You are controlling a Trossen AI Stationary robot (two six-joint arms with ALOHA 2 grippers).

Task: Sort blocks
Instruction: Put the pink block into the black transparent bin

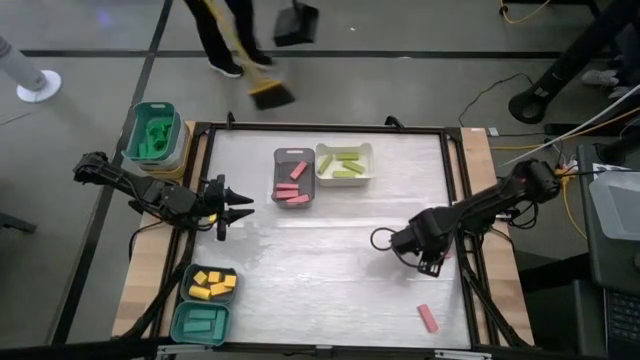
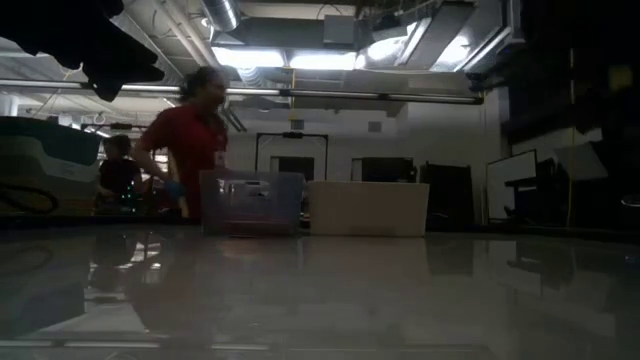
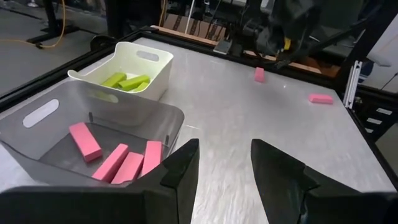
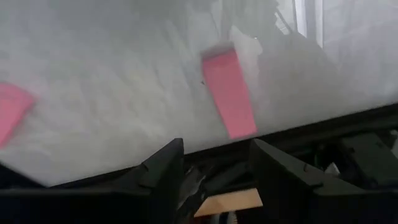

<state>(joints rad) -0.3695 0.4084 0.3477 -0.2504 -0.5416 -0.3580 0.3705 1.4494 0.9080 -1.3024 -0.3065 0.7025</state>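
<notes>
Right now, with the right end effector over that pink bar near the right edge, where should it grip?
Grip the pink bar across its narrow middle, coming straight down. It lies flat on the table, long sides free, and the open right end effector is already just short of it.

Pale table (image 1: 330,260) carrying grey tray (image 1: 294,177), white tray (image 1: 345,164), and two loose pink blocks (image 1: 428,318) near right edge.
</notes>
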